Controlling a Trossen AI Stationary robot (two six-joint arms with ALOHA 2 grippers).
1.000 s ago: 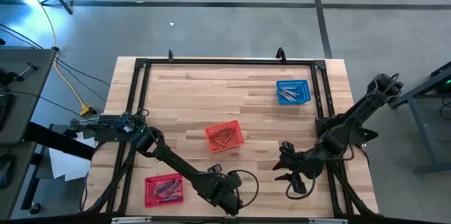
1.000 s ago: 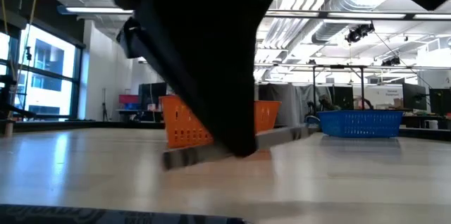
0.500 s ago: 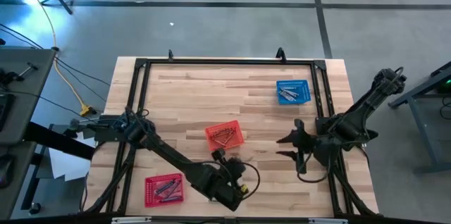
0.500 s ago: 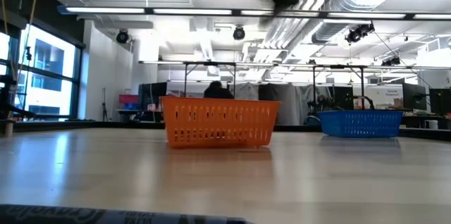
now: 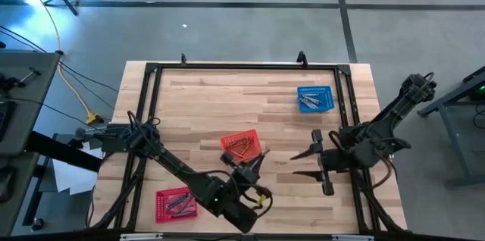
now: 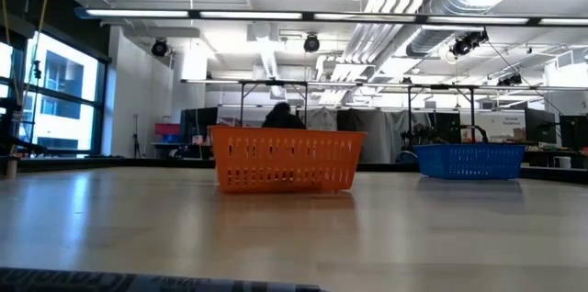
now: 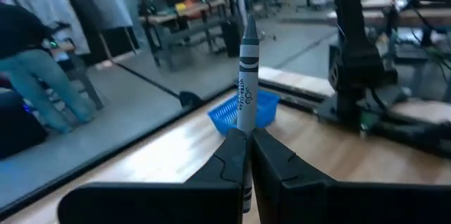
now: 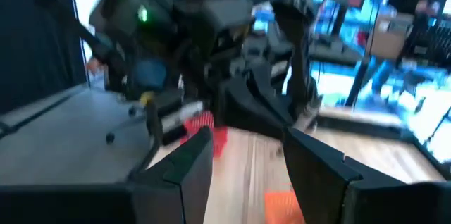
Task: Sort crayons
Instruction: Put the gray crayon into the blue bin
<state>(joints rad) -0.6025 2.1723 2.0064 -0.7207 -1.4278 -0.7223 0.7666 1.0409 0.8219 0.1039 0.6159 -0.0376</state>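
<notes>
My left gripper hangs above the table near the orange basket, shut on a grey crayon whose pointed tip faces away from the fingers. My right gripper floats to its right, open and holding nothing, its fingers pointing toward the table's left. Reddish crayons lie in the orange basket. Grey ones lie in the blue basket. More crayons lie in the red basket. The low view shows the orange basket, the blue basket and a dark crayon close up. My left gripper pinches the crayon's blunt end between its two fingers. The fingers lie roughly level and along the crayon, which sticks out well past their tips. The crayon is lifted clear of the table.
A black frame runs along the table's edges. Bare wood spreads across the far half, between the baskets. In the right wrist view my left arm shows straight ahead. People and benches stand in the room behind.
My left gripper has risen from the table near the front edge and tipped from pointing down to about level. It has lifted the grey crayon clear and carried it toward the orange basket. My right gripper has also risen, turned level and drifted toward the far edge.
</notes>
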